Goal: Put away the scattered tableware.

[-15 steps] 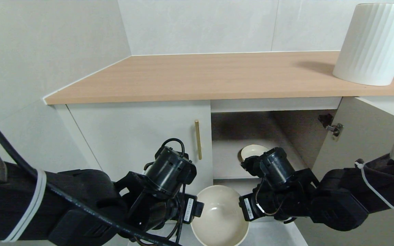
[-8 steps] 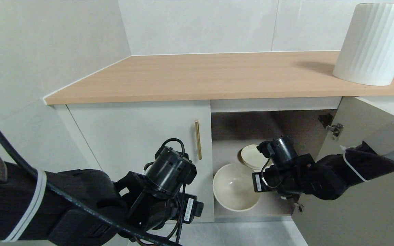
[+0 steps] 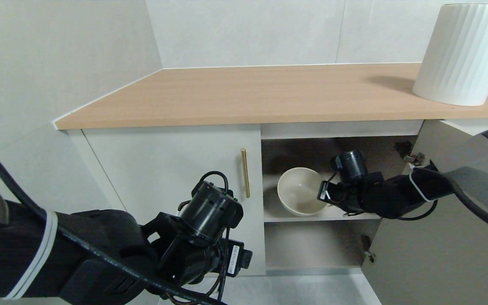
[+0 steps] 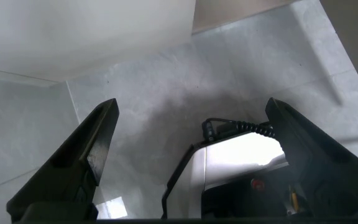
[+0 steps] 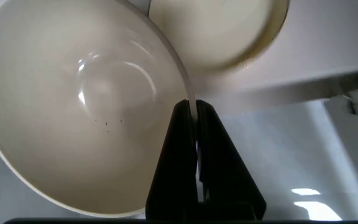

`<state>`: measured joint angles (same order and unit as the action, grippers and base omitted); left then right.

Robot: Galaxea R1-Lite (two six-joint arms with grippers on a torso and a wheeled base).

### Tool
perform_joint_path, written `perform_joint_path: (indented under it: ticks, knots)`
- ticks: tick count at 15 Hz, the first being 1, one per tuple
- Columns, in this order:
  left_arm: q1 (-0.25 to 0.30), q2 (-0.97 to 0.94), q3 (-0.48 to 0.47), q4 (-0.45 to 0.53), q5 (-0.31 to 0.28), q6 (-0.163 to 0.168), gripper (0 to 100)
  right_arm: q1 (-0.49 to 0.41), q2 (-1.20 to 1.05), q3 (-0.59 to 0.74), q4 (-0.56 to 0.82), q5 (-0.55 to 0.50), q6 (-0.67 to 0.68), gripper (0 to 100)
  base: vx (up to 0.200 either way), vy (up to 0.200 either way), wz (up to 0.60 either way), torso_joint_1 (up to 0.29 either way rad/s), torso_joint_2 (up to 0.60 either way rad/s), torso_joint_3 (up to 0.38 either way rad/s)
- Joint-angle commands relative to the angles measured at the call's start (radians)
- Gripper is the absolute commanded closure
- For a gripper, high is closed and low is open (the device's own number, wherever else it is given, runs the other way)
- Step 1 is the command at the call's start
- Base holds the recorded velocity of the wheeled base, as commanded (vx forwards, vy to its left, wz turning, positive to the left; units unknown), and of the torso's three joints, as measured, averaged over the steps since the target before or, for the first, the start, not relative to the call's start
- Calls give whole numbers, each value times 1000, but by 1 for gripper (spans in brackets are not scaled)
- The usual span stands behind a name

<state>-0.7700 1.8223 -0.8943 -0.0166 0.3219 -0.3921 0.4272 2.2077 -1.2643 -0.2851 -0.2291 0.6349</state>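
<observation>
My right gripper [image 3: 328, 197] is shut on the rim of a cream bowl [image 3: 299, 190], holding it tilted just over the middle shelf [image 3: 345, 215] of the open cabinet. In the right wrist view the bowl [image 5: 79, 99] is pinched at its rim by the fingers [image 5: 194, 143], and a second cream dish [image 5: 219, 31] lies on the shelf just beyond it. My left gripper [image 4: 191, 155] hangs low in front of the closed left cabinet door, open and with nothing between its fingers, over grey floor tiles.
The right cabinet door [image 3: 443, 220] stands swung open on the right. The left door [image 3: 172, 178] with its brass handle [image 3: 245, 173] is closed. On the wooden countertop [image 3: 248, 93] stands a white ribbed container [image 3: 464, 51]. A lower shelf compartment [image 3: 316, 245] lies beneath.
My right arm has carried the bowl forward into the cabinet, level with the middle shelf. The left arm has stayed still.
</observation>
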Motion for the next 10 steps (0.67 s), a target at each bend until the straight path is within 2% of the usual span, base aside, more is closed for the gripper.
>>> perform_joint_path:
  ticks: [1,10]
  knots:
    - [0,2,0,0,0,-1,0,-24,33,-38,0,1,19,100,0,0,0,0,0,0]
    - [0,2,0,0,2,-1,0,-127,130,-152,7,-2,63,100,0,0,0,0,0,0]
